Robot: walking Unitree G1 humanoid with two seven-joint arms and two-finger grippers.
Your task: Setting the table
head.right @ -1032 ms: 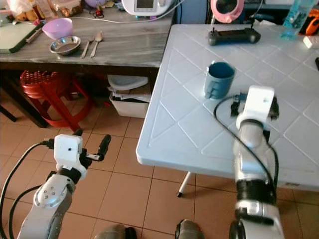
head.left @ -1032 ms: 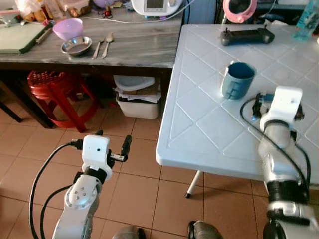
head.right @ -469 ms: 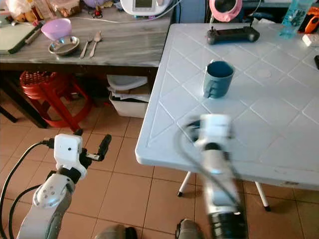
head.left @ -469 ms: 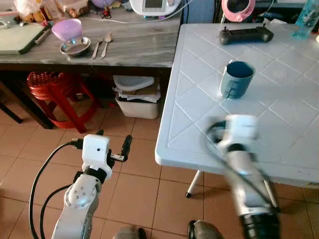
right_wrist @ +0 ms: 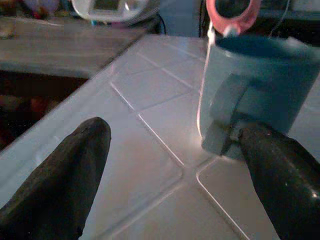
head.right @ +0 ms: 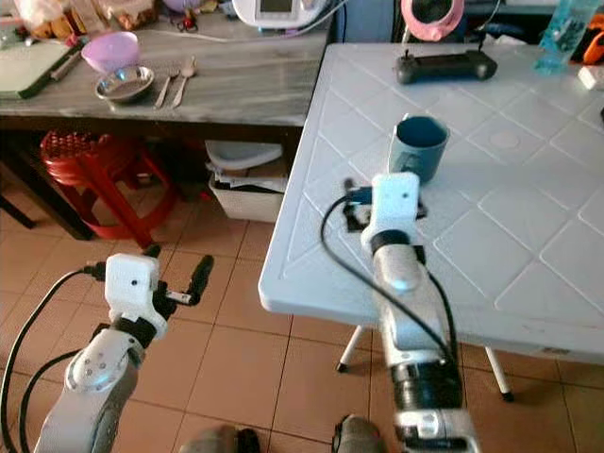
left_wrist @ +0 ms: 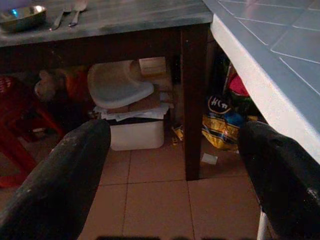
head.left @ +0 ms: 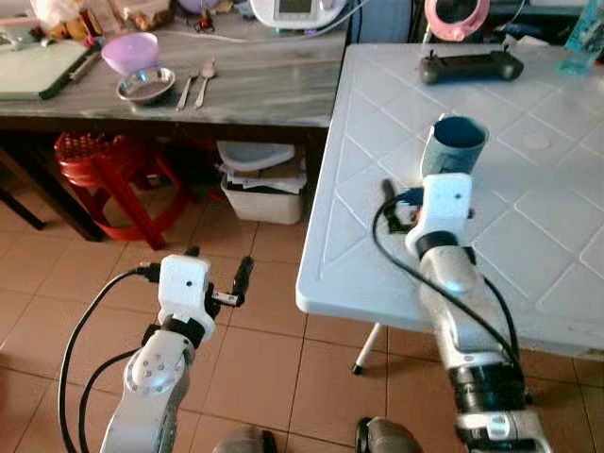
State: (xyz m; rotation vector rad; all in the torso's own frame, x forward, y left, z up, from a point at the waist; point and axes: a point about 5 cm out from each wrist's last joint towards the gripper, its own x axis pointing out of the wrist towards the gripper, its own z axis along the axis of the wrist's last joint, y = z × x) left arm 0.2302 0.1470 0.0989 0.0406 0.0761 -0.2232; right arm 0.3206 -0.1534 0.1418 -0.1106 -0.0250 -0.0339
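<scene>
Legible text: one item. A dark snack bag (left_wrist: 218, 115) on the floor under the white bench (left_wrist: 260, 55) carries a round white logo, its letters too blurred to read with certainty. The device screen (head.left: 294, 8) on the wooden bench (head.left: 255, 90) is unreadable.

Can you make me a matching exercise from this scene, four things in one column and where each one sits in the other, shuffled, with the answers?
Things:
1. blue mug
2. purple bowl
3. red stool
4. black controller

Places:
A. far side of the white table
B. on the floor under the wooden counter
C. white table, just ahead of the right end effector
D. on the wooden counter beside a steel bowl

Pairs: 1-C, 2-D, 3-B, 4-A
</scene>
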